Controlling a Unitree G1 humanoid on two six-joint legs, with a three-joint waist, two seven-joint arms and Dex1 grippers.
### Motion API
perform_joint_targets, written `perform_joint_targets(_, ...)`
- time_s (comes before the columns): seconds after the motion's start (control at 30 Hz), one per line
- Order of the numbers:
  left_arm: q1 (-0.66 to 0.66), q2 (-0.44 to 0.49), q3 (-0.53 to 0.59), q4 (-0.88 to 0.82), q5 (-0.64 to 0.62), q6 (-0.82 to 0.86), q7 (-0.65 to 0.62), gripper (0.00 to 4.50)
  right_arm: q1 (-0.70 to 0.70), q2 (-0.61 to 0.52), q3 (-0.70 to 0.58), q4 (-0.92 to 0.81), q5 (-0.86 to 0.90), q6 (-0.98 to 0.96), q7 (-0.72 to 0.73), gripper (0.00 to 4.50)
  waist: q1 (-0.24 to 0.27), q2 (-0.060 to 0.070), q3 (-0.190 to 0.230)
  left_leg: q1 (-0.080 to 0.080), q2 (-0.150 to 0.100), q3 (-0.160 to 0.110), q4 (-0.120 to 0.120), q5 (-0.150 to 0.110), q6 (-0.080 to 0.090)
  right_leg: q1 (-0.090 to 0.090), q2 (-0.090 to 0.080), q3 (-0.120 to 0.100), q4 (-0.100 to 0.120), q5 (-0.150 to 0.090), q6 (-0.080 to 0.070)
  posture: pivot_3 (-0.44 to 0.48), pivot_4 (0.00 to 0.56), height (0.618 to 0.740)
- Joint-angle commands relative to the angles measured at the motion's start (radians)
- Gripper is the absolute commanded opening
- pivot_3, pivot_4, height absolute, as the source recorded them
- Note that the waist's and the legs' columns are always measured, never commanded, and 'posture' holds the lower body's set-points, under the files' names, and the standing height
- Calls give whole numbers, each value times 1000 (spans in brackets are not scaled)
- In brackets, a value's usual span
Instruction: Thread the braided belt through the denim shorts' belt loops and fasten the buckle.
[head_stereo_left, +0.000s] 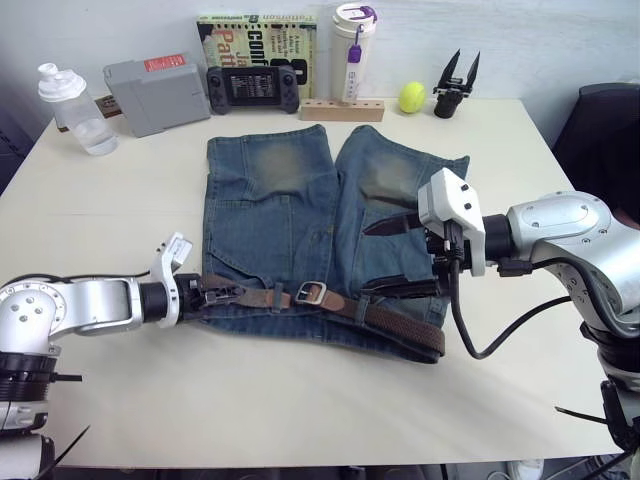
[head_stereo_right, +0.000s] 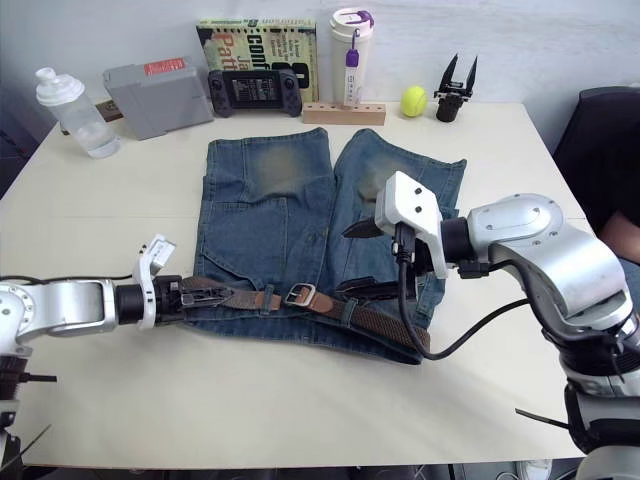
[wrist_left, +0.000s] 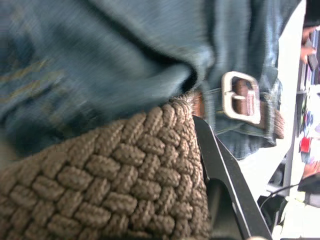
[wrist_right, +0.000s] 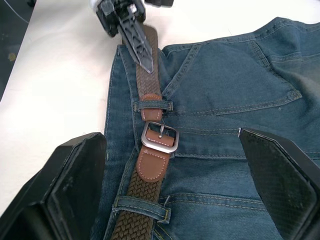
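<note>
Lying unbuckled, braided belt (wrist_right: 150, 95) under left end effector (wrist_right: 131, 30)

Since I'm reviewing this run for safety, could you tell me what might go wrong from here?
1. The left gripper lies along the belt at the shorts' waistband; a pull could drag the strap back out of a loop.
2. The right gripper hangs open over the buckle; closing carelessly might pinch denim with it.
3. The unfastened belt sits slack, so tugging may bunch the shorts.
</note>
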Motion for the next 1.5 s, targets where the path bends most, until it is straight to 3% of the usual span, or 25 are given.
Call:
perform_joint_targets(0.03, 29, -13, -24, -15, -15, -11, 34, 0, -6, 7, -36, -29, 10, -5, -9, 4463, 1, 0, 0, 0, 0, 0, 0, 0, 0, 0, 0, 0, 0, 0, 0, 0, 150, 713)
perform_joint_targets(0.23, -3, -104, -68, 49, 54, 0, 19, 0, 31, 50, 11, -64, -40, -34, -53, 4463, 13, 0, 0, 1, 0, 0, 0, 0, 0, 2, 0, 0, -1, 0, 0, 0, 150, 713)
perform_joint_targets(0.43, -116, -102, -117, 62, 324, 73, -152, 0, 130, 97, 194, -59, -453, -471, -168, 4463, 36, 1, -1, 2, -2, 1, 1, 0, 0, 3, 0, -1, -2, 1, 2, 0, 150, 713)
perform_joint_targets(0.83, -167, -118, -122, 68, 626, 129, -382, 0, 150, 232, 416, 254, -1073, -1186, -512, 4463, 34, 1, -2, 3, -1, 1, 1, 0, -1, 4, 1, 0, -4, 2, 3, 0, 150, 713)
perform_joint_targets(1.1, -170, -146, -115, 40, 748, 153, -478, 0, 111, 296, 427, 415, -1227, -1357, -619, 4463, 24, 2, -2, 15, -1, 0, -1, 0, -1, 16, 1, -1, -6, 1, 3, 0, 150, 713)
perform_joint_targets(1.5, -174, -178, -80, 44, 868, 186, -566, 0, 137, 295, 417, 443, -1273, -1388, -591, 4463, 24, 3, -5, 18, -1, 0, -3, 0, -2, 19, 1, 0, -6, 1, 3, 0, 150, 713)
